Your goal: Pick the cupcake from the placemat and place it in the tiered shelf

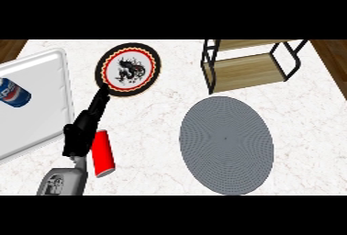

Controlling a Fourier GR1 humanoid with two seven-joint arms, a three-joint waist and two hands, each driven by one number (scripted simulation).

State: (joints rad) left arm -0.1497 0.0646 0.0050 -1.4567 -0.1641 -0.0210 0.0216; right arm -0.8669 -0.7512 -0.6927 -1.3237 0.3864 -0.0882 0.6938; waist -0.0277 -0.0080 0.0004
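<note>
Your grey left forearm (64,181) enters at 7 o'clock, black left hand (86,124) straight-fingered toward 12, holding nothing; no cupcake visible on the round grey placemat (226,144) or wooden tiered shelf (247,71) at 1, progress unclear.

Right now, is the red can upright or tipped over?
Tipped over. The red can lies on its side on the counter, its long side showing, right beside the left robot hand.
</note>
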